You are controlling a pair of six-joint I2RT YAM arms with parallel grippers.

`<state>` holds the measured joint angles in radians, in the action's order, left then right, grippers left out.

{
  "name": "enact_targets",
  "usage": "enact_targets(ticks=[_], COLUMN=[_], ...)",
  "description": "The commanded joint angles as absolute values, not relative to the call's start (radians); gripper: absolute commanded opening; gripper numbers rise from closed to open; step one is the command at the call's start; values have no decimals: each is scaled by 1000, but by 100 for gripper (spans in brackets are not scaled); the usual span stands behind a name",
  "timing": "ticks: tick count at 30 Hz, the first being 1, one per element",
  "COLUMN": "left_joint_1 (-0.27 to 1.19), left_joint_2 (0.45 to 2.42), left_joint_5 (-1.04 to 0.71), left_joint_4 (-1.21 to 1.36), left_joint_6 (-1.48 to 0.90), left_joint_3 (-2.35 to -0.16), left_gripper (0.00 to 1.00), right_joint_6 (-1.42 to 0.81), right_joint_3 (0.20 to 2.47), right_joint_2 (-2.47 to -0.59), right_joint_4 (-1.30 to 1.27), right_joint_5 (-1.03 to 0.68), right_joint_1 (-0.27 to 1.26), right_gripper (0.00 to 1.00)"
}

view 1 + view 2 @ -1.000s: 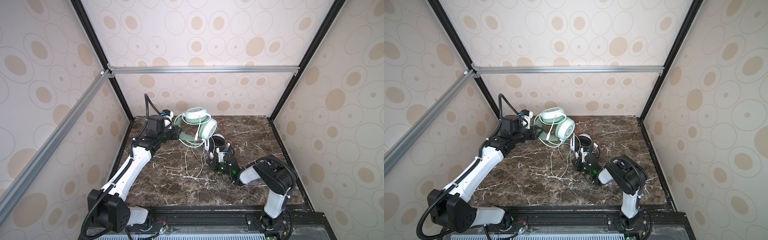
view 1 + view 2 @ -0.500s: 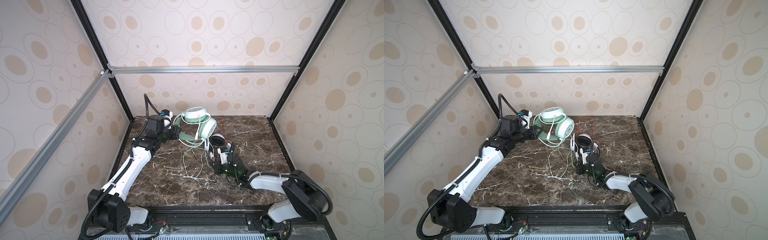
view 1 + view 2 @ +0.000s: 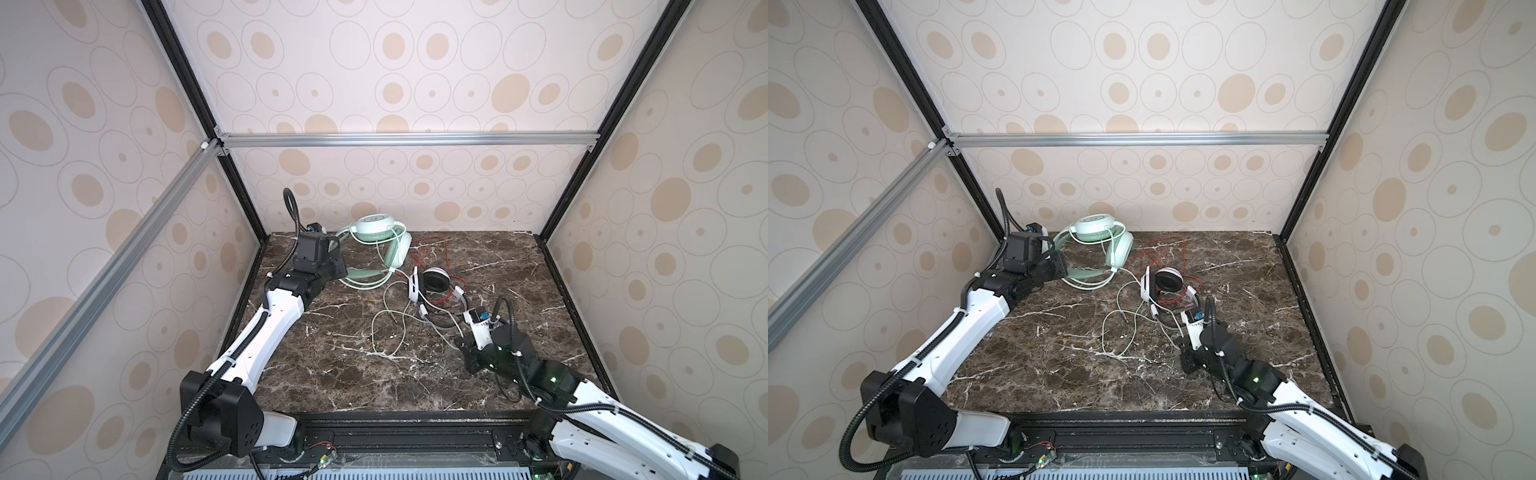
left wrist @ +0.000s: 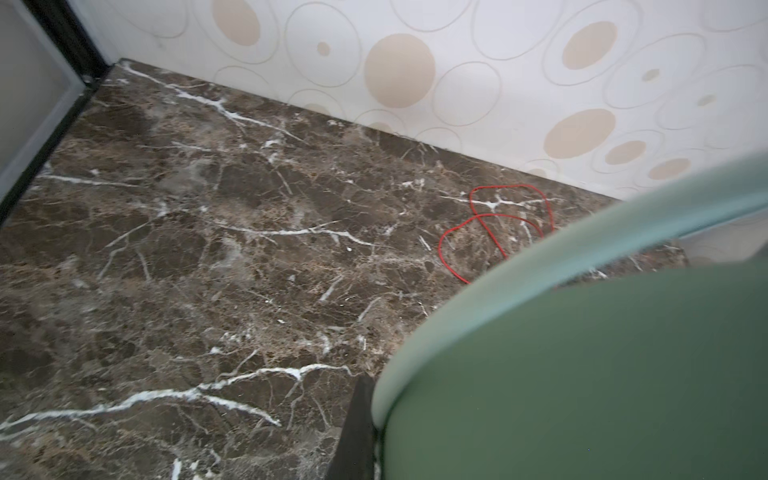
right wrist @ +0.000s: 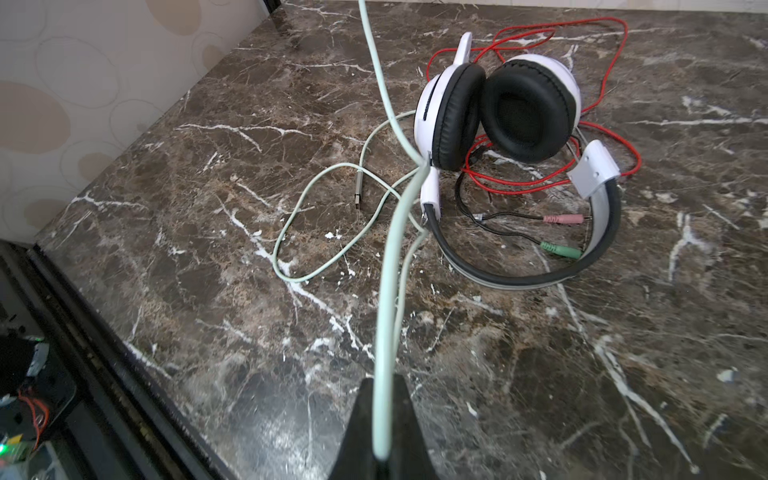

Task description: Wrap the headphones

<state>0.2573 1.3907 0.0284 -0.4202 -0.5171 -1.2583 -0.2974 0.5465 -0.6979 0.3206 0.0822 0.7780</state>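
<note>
The mint-green headphones [image 3: 376,235] [image 3: 1100,232] hang above the back left of the marble table. My left gripper [image 3: 338,266] is shut on their headband [image 4: 582,353], which hides all but one black finger [image 4: 357,428]. The white-and-black headphones [image 3: 432,282] [image 5: 498,112] lie mid-table on their thin red cable [image 5: 540,41] [image 4: 490,224]. The pale green cable [image 3: 390,324] [image 5: 386,270] loops over the table in front of both. My right gripper [image 5: 382,415] [image 3: 459,343] is shut on this cable, front right of the white headset.
The green cable's metal plug [image 5: 358,191] lies loose on the marble. Pink [image 5: 565,218] and green [image 5: 561,250] jack plugs rest inside the white headband. Patterned walls enclose three sides; a black rail [image 3: 415,436] runs along the front edge.
My right gripper has closed on the pale green cable and drawn back toward the front right, rising as it went. The left arm has moved a little.
</note>
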Motion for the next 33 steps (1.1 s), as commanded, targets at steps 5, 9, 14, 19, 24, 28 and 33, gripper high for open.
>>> enact_targets(ticks=[5,9,14,19,24,28,33], left_joint_1=[247,247,246,252,293,340,408], left_joint_2=[1437,1458,1469,1488,1517,1529,1566], left_joint_5=[140,174,258,283,305,359,476], left_joint_4=[-415,-428,-461,-482,-505,-511,-560], left_joint_6=[-600,-590,-588,-583,-541,-494,-458], left_joint_3=[-1331,-1340,-1356,-1373,-1395,-1400,-1432], left_gripper=[0,0,0,0,0,0,0], right_joint_6=[-244,-246,-235,-195,-142,-86,27], right_joint_3=[613,643,710,800,919,1063,1289], right_joint_2=[-611,-578,-535,-606,-725,-811,-915], right_joint_4=[581,643,710,739,807,909,1004], right_joint_5=[25,78,112,51,172,332,451], right_joint_1=[815,874,901,915,1038,1099,1099], right_gripper=[0,0,0,0,0,0,0])
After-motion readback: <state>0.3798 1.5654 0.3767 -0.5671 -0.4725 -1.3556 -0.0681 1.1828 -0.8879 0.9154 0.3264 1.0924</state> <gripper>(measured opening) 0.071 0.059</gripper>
